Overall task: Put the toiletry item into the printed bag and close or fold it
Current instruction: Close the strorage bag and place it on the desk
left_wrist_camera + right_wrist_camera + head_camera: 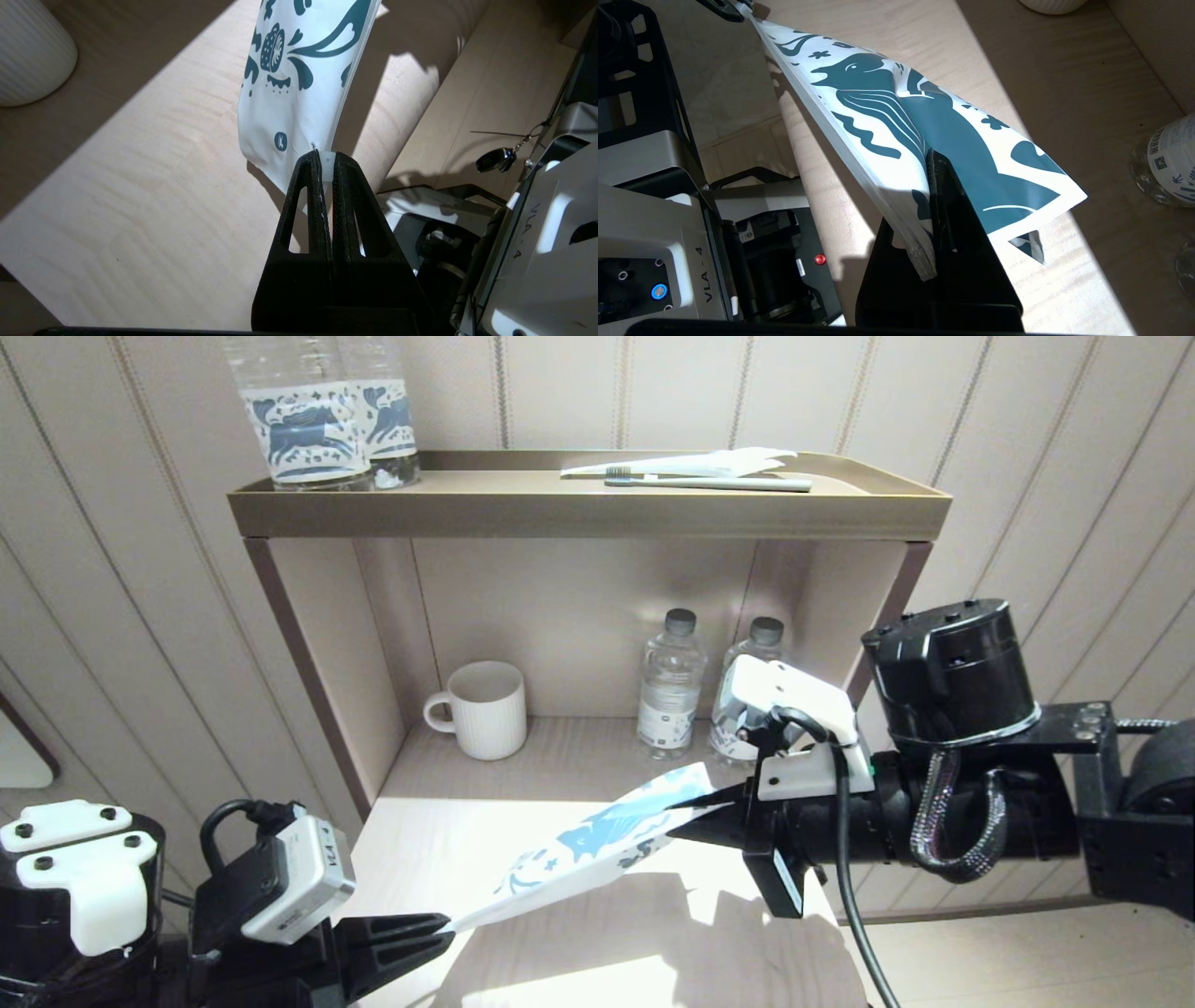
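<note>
Head view shows the printed bag (597, 845) stretched in the air between the two arms, one end clamped in the left gripper (446, 926) and the other in the right gripper (695, 821), with a toothbrush (709, 482) lying well above both on the top tray (588, 513). Left wrist view alone shows a small white tab (328, 163) at the bag's edge nipped between the closed jaws. Right wrist view alone shows the bag's corner curling free past its jaws.

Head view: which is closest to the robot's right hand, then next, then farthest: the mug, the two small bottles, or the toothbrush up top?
From the right hand, shut on the printed bag:
1. Small bottles, just behind it on the lower shelf.
2. Mug, lower shelf, toward the left.
3. Toothbrush, up on the top tray.
</note>
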Tool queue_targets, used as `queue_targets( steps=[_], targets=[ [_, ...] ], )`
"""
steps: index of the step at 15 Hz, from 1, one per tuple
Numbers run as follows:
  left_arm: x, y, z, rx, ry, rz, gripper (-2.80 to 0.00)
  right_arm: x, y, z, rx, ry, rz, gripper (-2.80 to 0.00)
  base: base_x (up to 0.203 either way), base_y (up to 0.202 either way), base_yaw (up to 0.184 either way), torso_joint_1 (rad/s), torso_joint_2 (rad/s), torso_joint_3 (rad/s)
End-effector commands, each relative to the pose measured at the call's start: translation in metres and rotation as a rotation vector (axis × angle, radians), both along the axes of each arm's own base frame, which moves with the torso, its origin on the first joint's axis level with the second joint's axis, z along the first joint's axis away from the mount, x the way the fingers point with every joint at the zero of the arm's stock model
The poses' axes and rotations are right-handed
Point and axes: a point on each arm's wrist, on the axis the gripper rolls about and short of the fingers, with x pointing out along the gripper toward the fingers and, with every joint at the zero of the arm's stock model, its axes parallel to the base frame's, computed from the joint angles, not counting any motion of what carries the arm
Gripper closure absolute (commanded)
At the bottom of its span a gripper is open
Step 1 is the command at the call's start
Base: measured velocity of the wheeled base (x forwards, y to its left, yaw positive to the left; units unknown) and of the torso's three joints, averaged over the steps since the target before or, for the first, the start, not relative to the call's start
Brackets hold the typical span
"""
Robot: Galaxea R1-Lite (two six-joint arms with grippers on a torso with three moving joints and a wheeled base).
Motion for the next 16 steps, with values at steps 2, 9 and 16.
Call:
queue_targets(
  steps=[2,9,16],
  targets=[
    [-0.003,0.004,-0.002,-0.002,0.001,0.01,0.0,0.0,0.0,0.0,0.001,-0.003,0.004,0.0,0.0,0.0,0.0,0.0,0.0,0.0],
    [-0.002,0.004,0.0,-0.009,-0.005,0.004,0.0,0.0,0.002,-0.001,-0.002,0.001,0.007,0.0,0.0,0.0,0.0,0.0,0.0,0.0],
    [-0.002,0.004,0.009,-0.033,-0.035,0.005,-2.8,0.004,0.003,-0.004,-0.007,0.01,0.001,0.0,0.0,0.0,0.0,0.0,0.0,0.0]
  ],
)
